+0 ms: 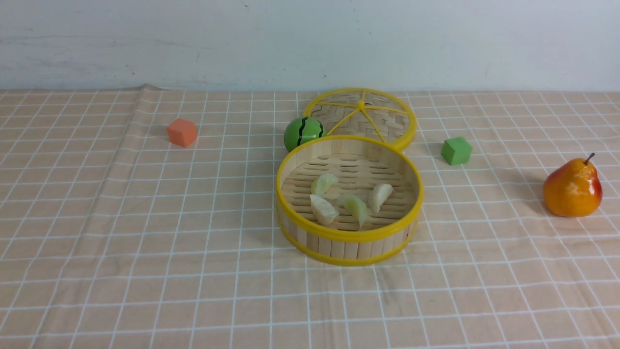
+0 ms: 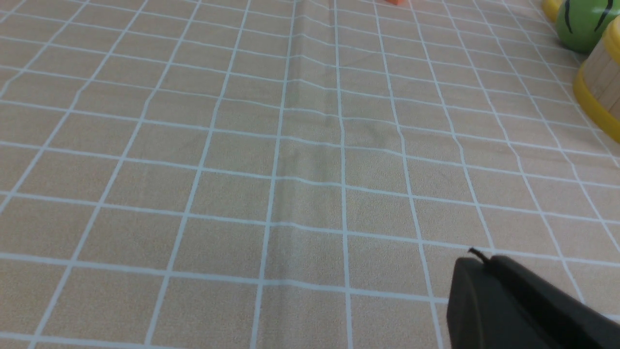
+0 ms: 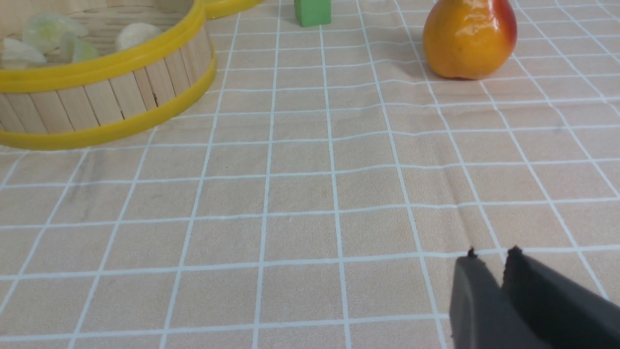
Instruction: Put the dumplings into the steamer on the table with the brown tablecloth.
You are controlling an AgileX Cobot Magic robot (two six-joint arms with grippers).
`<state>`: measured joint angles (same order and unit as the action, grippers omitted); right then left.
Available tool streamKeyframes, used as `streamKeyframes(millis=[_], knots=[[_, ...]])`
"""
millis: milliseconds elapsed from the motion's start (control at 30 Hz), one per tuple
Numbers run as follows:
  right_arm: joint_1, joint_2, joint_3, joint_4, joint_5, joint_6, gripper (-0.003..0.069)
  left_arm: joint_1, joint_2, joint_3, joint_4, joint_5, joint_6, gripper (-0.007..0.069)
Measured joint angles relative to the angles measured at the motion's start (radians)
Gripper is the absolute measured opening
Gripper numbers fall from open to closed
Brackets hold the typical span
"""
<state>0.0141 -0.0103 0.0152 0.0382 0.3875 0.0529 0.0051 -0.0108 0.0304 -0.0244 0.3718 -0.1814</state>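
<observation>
Inside slatted bamboo steamer (image 1: 349, 231): four crescent dumplings (image 1: 352, 198). Left fingers (image 2: 477, 271) together; right fingers (image 3: 520, 271) slightly apart.

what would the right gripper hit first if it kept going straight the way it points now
Most likely nothing but bare tablecloth for a good stretch. The right gripper points past the steamer on one side; the pear stands roughly ahead and may come first, though depth is hard to judge.
</observation>
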Motion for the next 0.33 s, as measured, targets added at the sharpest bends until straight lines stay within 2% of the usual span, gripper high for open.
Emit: streamKeyframes(millis=[333], knots=[[0.000, 0.000, 0.000, 0.000, 0.000, 0.000, 0.0105, 0.000, 0.000, 0.000, 0.000, 0.000, 0.000, -0.0003]])
